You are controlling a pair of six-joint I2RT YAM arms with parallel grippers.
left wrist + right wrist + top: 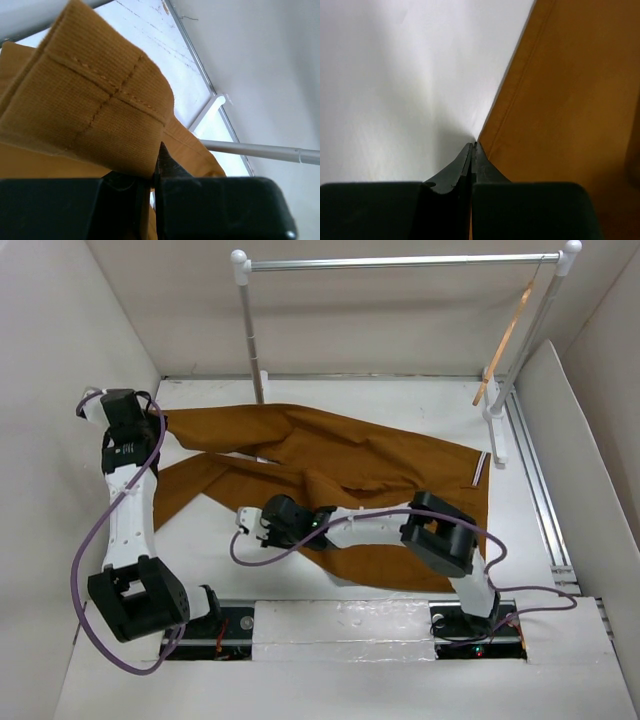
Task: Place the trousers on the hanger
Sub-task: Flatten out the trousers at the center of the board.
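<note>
Early days — your left fingers (169,166) pinch the trousers (350,455) at ten o'clock, right fingers (483,171) pressed together at the cloth's edge; the hanger (508,335) at two o'clock is untouched.

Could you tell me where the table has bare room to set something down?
Bare table lies near-left, between the left arm, the trousers and the right hand. A strip runs behind the trousers, under the rail. The middle is crowded.

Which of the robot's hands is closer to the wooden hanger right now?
The right hand. It is shut, low on the table at the edge of the trousers, left of the hanger. The left hand, clamping their cuff, sits much farther left.
</note>
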